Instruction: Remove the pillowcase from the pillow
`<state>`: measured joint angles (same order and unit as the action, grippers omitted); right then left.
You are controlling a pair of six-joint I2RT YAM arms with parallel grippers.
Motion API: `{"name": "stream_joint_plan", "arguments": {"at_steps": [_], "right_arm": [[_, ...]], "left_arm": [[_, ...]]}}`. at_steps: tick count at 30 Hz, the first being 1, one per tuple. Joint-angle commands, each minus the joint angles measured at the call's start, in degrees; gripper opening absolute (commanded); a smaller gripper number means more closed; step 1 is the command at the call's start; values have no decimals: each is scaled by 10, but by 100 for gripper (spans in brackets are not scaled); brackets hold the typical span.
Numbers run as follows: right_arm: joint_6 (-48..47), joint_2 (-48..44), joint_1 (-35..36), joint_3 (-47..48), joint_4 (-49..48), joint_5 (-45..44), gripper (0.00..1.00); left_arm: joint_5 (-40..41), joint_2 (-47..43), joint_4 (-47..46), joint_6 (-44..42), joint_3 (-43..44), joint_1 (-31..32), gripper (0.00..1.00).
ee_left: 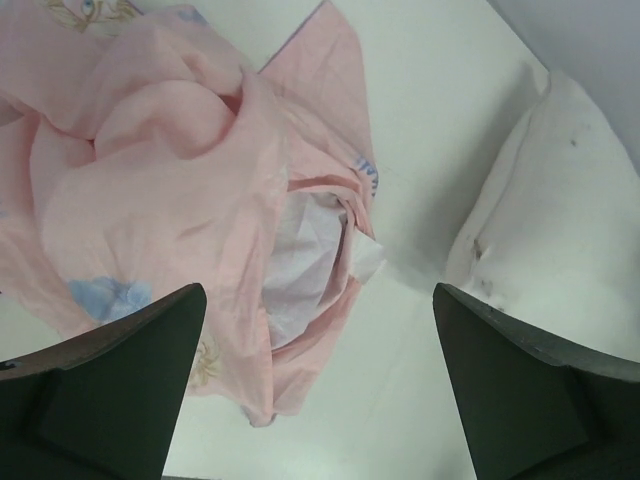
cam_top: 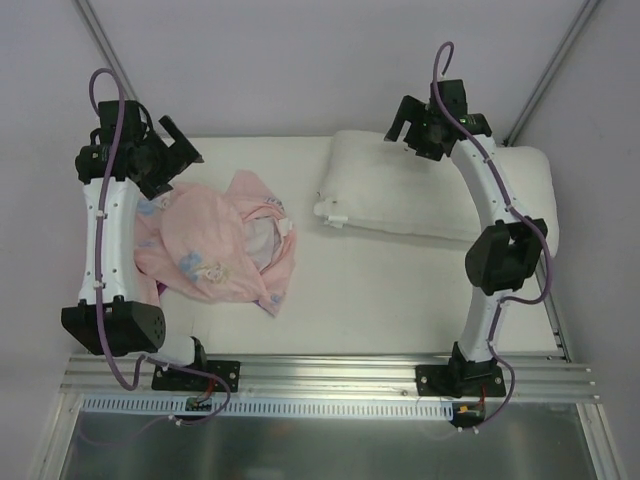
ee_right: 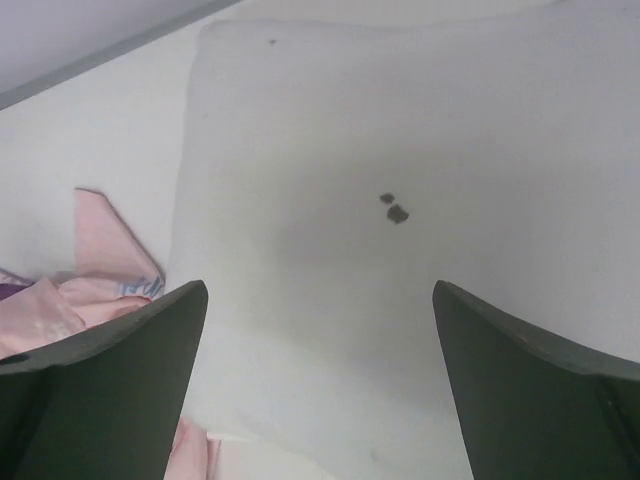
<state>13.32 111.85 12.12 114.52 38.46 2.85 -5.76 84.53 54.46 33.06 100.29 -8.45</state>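
Observation:
The pillowcase (cam_top: 222, 245) lies crumpled on the left of the table, pale pink side out, apart from the pillow. It fills the upper left of the left wrist view (ee_left: 170, 190). The plain white pillow (cam_top: 400, 190) lies at the back right with a small tag at its near left corner. It fills the right wrist view (ee_right: 400, 250). My left gripper (cam_top: 178, 150) hangs open and empty above the pillowcase's far left part. My right gripper (cam_top: 428, 125) hangs open and empty above the pillow's far edge.
The white table (cam_top: 400, 300) ends at a metal rail (cam_top: 330, 375) at the near edge. Grey walls and slanted frame bars (cam_top: 105, 45) close the back corners. The arm bases stand on the rail.

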Motion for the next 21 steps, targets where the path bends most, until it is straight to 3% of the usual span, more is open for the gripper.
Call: {"name": "stream_joint_plan", "arguments": {"at_steps": [1,7,10,15,21], "right_arm": [[-21,-31,2,85,55,44,100],[-56,-179,19,-47,43,15,96],[-73,-287,25,-189,17,-24,96],[-80,-441,43,-415,-14,-114,96],[-87,-606,60,-601,2,-199,96]], "left_arm": [[5,-47,12,-45,-7,28,99],[19,-63,9,-62,-13,108,99],[36,-93,4,-69,-45,146,99],[108,-150,-18,-87,-153,223,99],[89,-262,-51,-59,-279,315,99]]}}
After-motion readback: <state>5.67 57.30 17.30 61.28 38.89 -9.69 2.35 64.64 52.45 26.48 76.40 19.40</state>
